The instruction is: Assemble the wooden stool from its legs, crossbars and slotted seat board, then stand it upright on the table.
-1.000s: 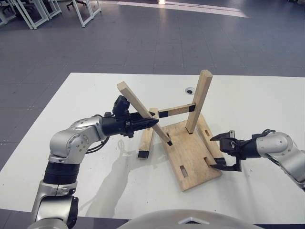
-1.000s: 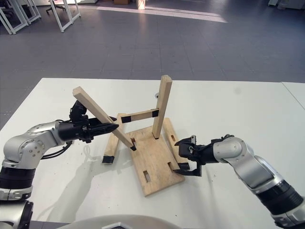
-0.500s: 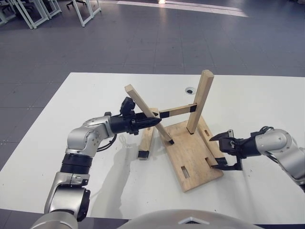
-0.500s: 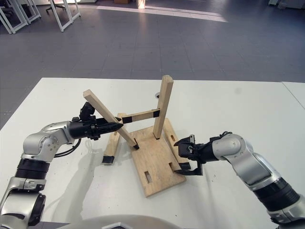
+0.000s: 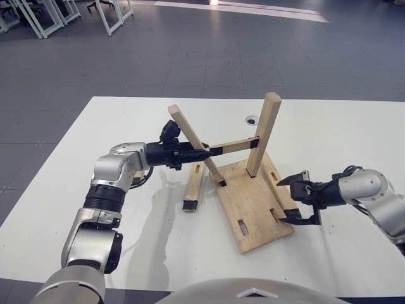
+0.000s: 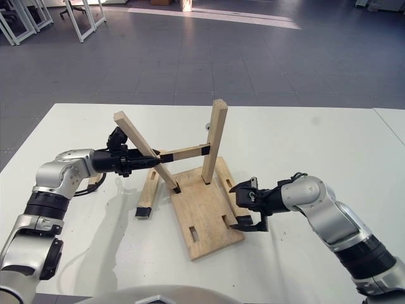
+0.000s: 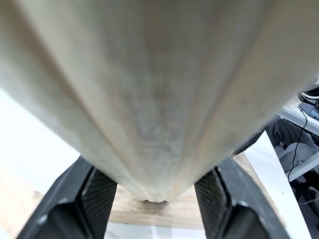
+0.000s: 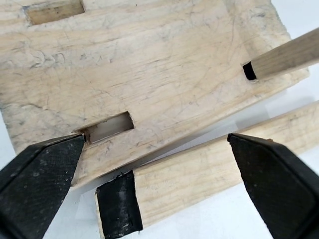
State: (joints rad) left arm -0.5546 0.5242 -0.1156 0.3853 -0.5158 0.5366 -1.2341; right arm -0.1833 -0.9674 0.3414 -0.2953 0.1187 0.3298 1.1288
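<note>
Left gripper [image 5: 192, 154] clamps a tilted leg [image 5: 190, 134]; right gripper [image 5: 286, 201] gapes at the board's right edge.
The seat board [image 5: 252, 208] lies mid-table [image 5: 354, 136], slots up. The left jaws are closed on the tilted leg, whose black foot sits at the board's far-left slot. An upright leg [image 5: 264, 133] stands in the far slot, and a crossbar [image 5: 235, 147] runs left from it. The right jaws, wide apart and holding nothing, straddle the board's near-right edge and a right leg [image 8: 214, 169] lying beside it. A loose leg [image 5: 193, 187] lies left of the board.
</note>
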